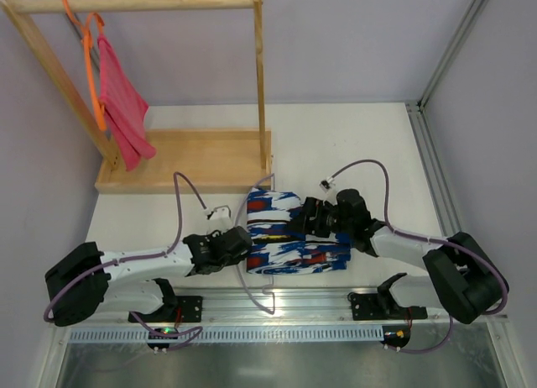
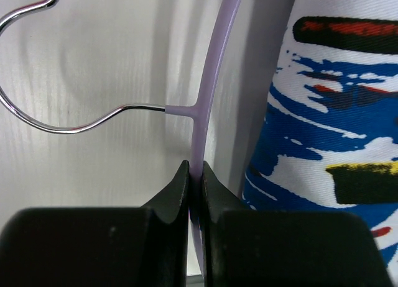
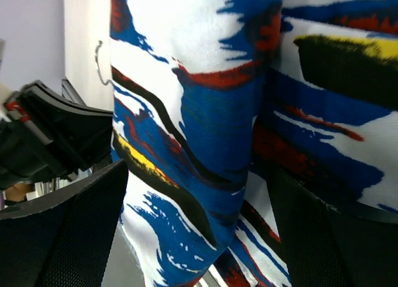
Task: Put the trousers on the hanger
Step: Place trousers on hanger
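Observation:
The trousers [image 1: 289, 237], in a blue, white, red and black print, lie folded on the table between my two arms. At their left edge my left gripper [image 1: 246, 245] is shut on the thin lavender arm of the hanger [image 2: 211, 69]. The hanger's metal hook [image 2: 37, 113] curves away to the left over the white table, and the trousers [image 2: 329, 144] lie just to the right of it. My right gripper [image 1: 304, 218] is over the trousers. In the right wrist view it [image 3: 199, 175] is open wide, with a raised fold of the trousers [image 3: 205, 100] between its fingers.
A wooden clothes rack [image 1: 260, 69] stands at the back left on a wooden base [image 1: 185, 157]. An orange hanger [image 1: 91, 69] with a pink-red cloth [image 1: 122, 111] hangs from it. A metal rail [image 1: 277, 302] runs along the near edge. Walls close in on both sides.

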Tool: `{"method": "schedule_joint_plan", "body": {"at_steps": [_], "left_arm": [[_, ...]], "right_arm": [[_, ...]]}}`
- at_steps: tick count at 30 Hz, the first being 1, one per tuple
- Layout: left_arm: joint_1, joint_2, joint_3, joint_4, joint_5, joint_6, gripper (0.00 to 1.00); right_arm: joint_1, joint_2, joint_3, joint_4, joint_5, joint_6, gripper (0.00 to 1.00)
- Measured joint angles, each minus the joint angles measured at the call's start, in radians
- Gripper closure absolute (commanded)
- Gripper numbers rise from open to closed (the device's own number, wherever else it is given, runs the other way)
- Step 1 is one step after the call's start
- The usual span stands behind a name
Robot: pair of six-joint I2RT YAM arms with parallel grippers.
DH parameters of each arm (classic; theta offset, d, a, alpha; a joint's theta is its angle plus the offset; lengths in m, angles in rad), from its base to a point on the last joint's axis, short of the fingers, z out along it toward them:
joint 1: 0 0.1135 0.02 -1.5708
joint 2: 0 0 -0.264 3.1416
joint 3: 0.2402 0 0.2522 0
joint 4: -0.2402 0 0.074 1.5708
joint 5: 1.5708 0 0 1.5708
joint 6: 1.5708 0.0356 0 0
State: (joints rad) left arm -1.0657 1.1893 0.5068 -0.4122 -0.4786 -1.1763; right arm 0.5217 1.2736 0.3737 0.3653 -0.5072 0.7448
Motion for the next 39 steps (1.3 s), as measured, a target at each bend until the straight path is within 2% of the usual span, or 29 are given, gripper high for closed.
{"method": "schedule_joint_plan", "body": {"at_steps": [2,5,9,10,13,17,25,32,35,39], "left_arm": [[0.0,-0.009,-0.001,0.012,0.003,0.0,1.0],[0.0,-0.028,-0.004,0.022,0.004,-0.003,1.0],[0.0,-0.062,-0.006,0.004,0.0,-0.02,1.0],[0.0,-0.072,-0.006,-0.013,-0.005,-0.023,1.0],[0.0,-0.115,-0.004,-0.087,-0.035,-0.029,1.0],[0.0,-0.203,0.018,-0.204,-0.082,-0.03,1.0],[0.0,-0.359,0.028,-0.306,-0.103,-0.049,1.0],[0.0,-0.469,0.027,-0.397,-0.116,-0.055,1.0],[0.0,-0.446,0.021,-0.39,-0.112,-0.055,1.0],[0.0,-0.334,0.014,-0.37,-0.093,-0.058,1.0]], "right_arm": [[0.035,0.016,-0.006,-0.001,0.039,0.011,0.09],[0.114,0.052,0.009,0.0,0.081,0.025,0.17],[0.21,0.103,0.063,0.0,0.127,0.05,0.67],[0.225,0.116,0.08,0.0,0.132,0.06,0.83],[0.269,0.154,0.144,-0.001,0.146,0.083,0.96],[0.333,0.174,0.262,-0.04,0.161,0.101,0.96],[0.442,0.236,0.547,-0.126,0.202,0.124,0.96],[0.484,0.25,0.571,-0.127,0.217,0.145,0.96],[0.486,0.249,0.566,-0.127,0.213,0.138,0.96],[0.486,0.223,0.531,-0.161,0.214,0.085,0.96]]}}
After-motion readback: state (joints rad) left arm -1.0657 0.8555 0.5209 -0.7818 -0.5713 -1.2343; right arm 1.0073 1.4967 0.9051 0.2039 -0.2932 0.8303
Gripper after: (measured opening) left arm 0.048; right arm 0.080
